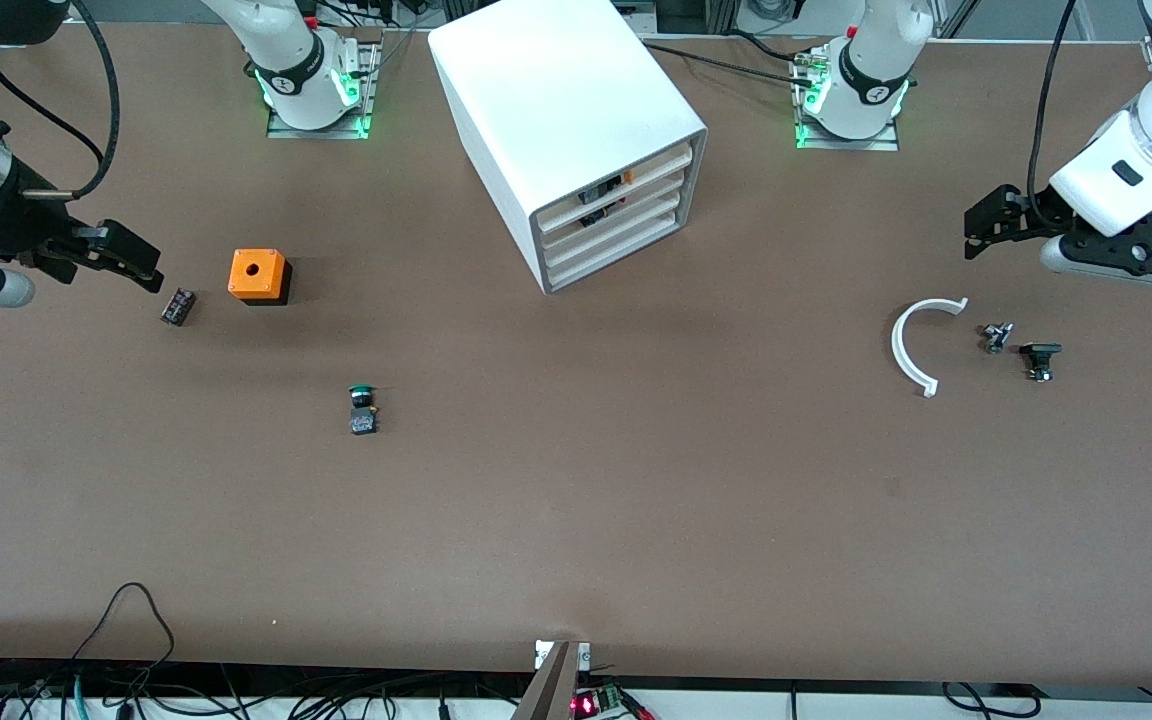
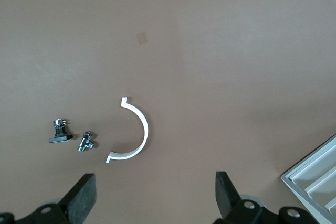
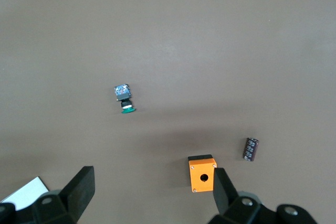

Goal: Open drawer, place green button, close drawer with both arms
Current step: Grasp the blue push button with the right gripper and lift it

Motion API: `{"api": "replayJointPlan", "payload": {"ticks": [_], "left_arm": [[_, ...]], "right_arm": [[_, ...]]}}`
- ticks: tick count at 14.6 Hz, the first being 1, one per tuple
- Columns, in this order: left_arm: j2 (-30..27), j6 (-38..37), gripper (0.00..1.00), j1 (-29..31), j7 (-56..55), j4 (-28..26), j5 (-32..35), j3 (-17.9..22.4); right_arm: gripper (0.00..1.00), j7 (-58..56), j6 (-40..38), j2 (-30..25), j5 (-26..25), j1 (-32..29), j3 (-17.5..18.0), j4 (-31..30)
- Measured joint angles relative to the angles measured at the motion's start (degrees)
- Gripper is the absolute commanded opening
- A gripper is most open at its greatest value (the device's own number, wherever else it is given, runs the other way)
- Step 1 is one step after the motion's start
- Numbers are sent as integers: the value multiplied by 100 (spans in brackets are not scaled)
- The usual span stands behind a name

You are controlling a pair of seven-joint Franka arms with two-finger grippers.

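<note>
Both tools spread wide and empty — drawer shut, button out on the counter.

We see the left tool [image 2: 152, 200] over bare counter [image 1: 636, 500] near a white half-ring [image 1: 911, 345], holding nothing; the right tool [image 3: 152, 198] hangs by the orange cube [image 1: 258, 275], touching nothing. The button [image 1: 363, 408] lies on its side, nearer the camera than the cube — the bottom drawer [image 1: 616, 260] sits closed in the white cabinet [image 1: 556, 100].

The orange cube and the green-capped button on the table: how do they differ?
The orange cube is bigger and boxy, with a round hole in its top; the button is small, a green cap on a black body. The cube sits upright, the button lies on its side, nearer the front camera. Both rest free, ungripped.
</note>
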Motion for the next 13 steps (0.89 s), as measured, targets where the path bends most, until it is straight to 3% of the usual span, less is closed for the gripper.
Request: {"api": "replayJointPlan", "payload": {"ticks": [13], "left_arm": [[2,-10,100,9,0,0,2,6]], "right_arm": [[100,-3,236,201,-51,162,133,-272]]}}
